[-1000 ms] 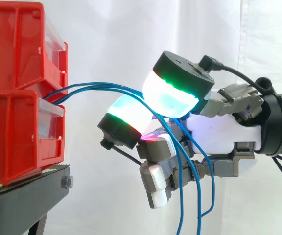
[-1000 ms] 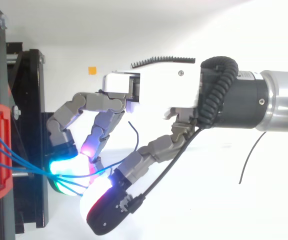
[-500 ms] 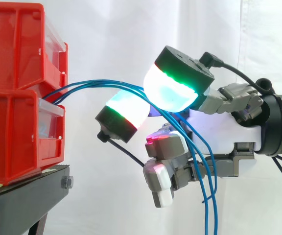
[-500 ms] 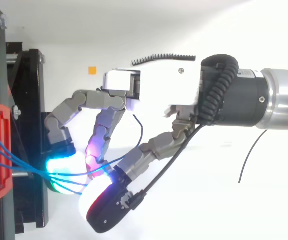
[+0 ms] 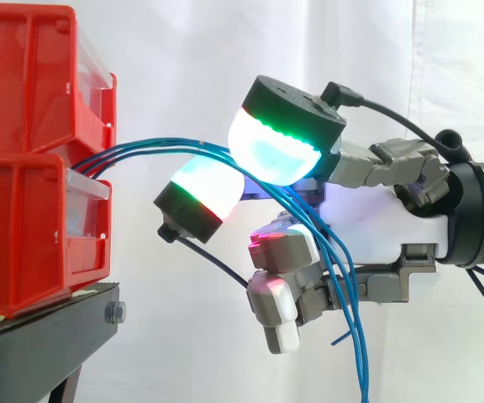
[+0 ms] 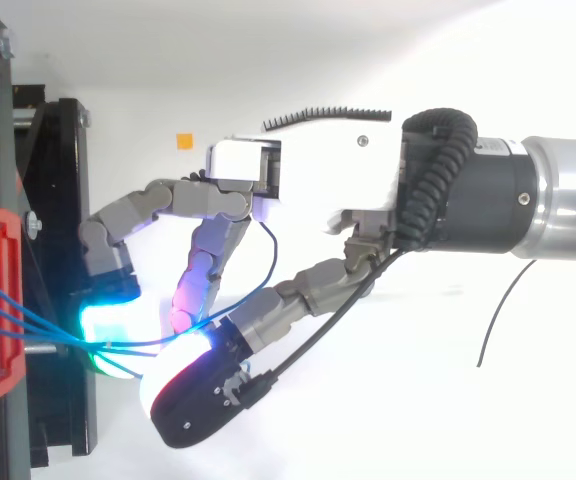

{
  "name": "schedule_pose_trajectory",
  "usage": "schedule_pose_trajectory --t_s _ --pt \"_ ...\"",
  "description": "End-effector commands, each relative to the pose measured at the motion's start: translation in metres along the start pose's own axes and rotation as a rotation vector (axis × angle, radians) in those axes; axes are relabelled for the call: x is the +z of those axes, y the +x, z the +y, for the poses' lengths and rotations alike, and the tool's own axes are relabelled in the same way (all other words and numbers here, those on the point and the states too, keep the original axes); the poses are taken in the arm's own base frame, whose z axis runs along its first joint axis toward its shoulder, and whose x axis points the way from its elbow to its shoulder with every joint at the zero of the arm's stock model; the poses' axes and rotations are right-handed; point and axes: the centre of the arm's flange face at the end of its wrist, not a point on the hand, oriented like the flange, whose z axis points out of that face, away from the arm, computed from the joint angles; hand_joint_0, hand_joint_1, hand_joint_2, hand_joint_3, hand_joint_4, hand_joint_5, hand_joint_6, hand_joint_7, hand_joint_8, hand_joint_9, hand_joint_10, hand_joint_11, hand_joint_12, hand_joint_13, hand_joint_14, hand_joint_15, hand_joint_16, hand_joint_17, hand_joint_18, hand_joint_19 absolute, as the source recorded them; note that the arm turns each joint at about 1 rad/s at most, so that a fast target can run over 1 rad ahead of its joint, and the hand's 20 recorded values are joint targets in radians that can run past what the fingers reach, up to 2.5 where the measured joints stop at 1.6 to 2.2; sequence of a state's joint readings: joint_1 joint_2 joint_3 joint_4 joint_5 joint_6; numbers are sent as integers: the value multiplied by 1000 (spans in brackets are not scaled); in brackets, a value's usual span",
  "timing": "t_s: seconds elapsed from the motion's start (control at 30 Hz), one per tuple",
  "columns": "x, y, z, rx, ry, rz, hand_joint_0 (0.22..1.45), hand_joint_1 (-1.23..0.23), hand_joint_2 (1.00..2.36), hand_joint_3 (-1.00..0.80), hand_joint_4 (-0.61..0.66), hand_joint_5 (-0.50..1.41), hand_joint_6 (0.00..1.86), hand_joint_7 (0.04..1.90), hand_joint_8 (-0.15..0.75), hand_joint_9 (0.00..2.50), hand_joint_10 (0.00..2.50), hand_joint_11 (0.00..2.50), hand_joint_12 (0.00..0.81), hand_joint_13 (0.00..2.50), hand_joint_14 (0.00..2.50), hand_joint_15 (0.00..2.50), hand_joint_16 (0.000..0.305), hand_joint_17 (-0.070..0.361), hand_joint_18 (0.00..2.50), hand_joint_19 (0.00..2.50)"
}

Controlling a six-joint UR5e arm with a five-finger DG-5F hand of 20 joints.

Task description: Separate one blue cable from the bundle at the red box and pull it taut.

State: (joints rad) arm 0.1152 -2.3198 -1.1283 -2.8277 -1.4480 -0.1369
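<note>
Several blue cables [image 5: 149,148] leave the gap between the two stacked red bins, the upper bin [image 5: 23,75] and the lower bin [image 5: 23,243], at the left of my side view. They run together as one bundle, bowing in a soft arc toward the hand [image 5: 376,227], so none of them reads as taut to me. The bins sit on the black stand [image 5: 49,332], with the white curtain [image 5: 183,50] behind.

The arm comes in from the right. Its hand is curled about the bundle: one large pad [image 5: 276,151], glowing cyan with a green edge, sits above the strands, a second glowing pad [image 5: 200,195] is just below and left of them, and the lower fingers [image 5: 280,294], showing red, fold up underneath. The cables pass between these, then drop past the palm and hang loose below it. I cannot tell how firmly they are pinched, nor whether one strand is parted from the others.

From my top view the same strands [image 6: 28,322] fan out of the red bin at the left edge and converge between the two bright pads, close beside the stand [image 6: 58,250].
</note>
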Motion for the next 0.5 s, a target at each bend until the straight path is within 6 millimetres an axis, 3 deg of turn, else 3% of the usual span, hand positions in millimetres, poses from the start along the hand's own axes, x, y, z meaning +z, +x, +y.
schedule_pose_trajectory --t_s 0.0,0.2,0.37,0.47 --pt "0 1 0 0 0 1 572 -611 1017 -229 -5 -30 595 1426 291 1273 29 910 354 1068 24 650 42 94 887 746" --pt "0 1 0 0 0 1 572 -622 1013 -165 23 -44 615 1390 337 1289 27 940 389 1086 22 633 50 113 951 703" --pt "0 1 0 -1 0 1 552 -789 1016 -220 56 -130 796 1201 312 1225 31 1084 376 1037 22 663 46 103 885 730" --pt "0 1 1 -1 -2 1 595 -897 1013 -307 30 -147 828 1235 289 1199 30 1225 355 1012 24 676 42 95 857 727"
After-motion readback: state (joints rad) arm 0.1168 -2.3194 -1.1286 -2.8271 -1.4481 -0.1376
